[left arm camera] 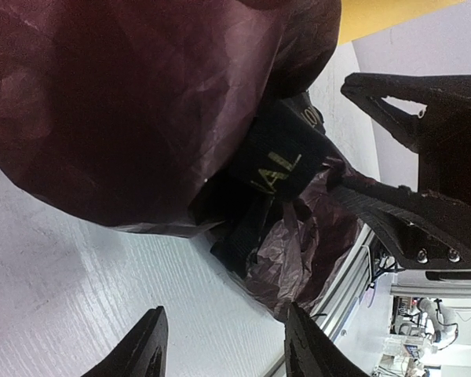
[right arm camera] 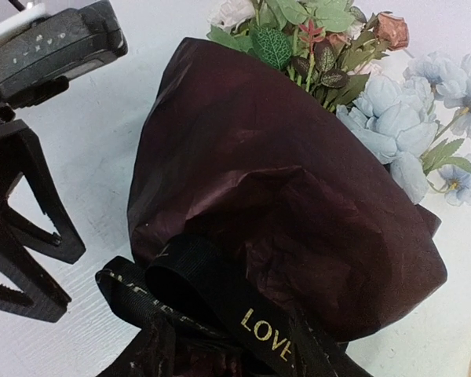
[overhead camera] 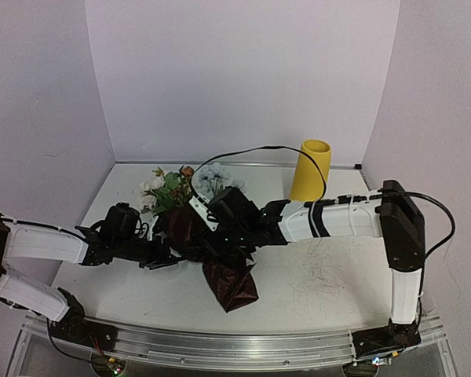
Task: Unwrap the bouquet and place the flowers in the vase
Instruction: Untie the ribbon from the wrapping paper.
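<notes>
The left gripper (left arm camera: 224,322) is open, nothing between its jaws. The bouquet (right arm camera: 282,196) lies on the worktop (overhead camera: 322,275) just ahead of it, black ribbon (right arm camera: 220,306) nearest. The right gripper (left arm camera: 341,133) faces it across the ribbon, also spread open, its lower jaw touching the red wrapping (left arm camera: 141,102). The flowers (right arm camera: 385,110) point away from both. The vase (overhead camera: 310,170) stands upright, well beyond the right gripper.

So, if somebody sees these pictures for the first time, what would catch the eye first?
Probably the bouquet in dark red paper, lying left of centre on the table, with its flowers pointing towards the back wall. Next come the black ribbon with gold letters reading LOVE, tied round its narrow end, and the yellow vase standing upright at the back right.
</notes>
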Controlling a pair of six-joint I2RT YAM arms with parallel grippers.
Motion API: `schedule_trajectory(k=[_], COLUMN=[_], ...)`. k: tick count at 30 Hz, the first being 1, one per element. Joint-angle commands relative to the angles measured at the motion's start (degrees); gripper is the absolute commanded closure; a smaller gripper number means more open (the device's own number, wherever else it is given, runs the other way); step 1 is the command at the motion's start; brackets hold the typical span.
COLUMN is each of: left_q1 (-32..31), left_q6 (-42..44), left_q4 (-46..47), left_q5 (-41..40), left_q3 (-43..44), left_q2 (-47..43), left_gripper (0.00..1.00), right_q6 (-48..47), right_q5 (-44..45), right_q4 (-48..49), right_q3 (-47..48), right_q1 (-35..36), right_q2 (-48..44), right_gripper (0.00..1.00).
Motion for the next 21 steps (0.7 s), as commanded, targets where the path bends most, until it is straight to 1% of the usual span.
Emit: schedule_trajectory(k=[1,7,8,9,11,12,13,16,21], left_q1=[-0.46,-0.92,-0.95,-0.95,-1.03,-1.04,-1.04,-1.1,-1.13], left_q6=[0.48,0.89,0.92,0.92,0.83,0.75,0.64,0.36,0.39], left_q4=[0.74,0.84,0.91,0.96,1.09,1.17,1.22,1.3,1.35], left_q5=[-0.92,-1.19,-1.43,-1.63,-1.76,-1.82,-1.92,-2.45,-2.48], left_q3=[2.81,4.09,4.28,4.46,5.01,5.26,5.51,6.21,6.56], left_q2=[0.73,2.86,3.11,3.49,4.12,4.33,4.48,4.22,2.68], left_gripper=[0.49,0.49,0.49,0.5,0.53,0.54,0.55,0.56,0.56], right_q6=[-1.41,-1.44,-1.49,-1.4,-0.78,-0.25,0.32,1.67,3.49], right_q5=[3.02,3.14,3.18,3.08,2.85,2.76,2.67,2.33,4.37], right_q4=[-0.42,-0.21,0.04,0.45,2.26,3.43,4.6,7.14,7.43], right_q3=[3.26,4.47,4.39,4.07,2.49,1.22,-0.02,-2.32,-3.83], right_q1=[-0.01,-0.02,-0.01,-0.01,-0.03,-0.03,-0.04,-0.02,-0.01], right_q2=[2.11,3.82,3.69,3.19,1.99,0.99,-0.01,-1.95,-3.54], right_gripper=[0.51,0.61,0.65,0.72,0.9,0.96,1.0,1.0,1.0])
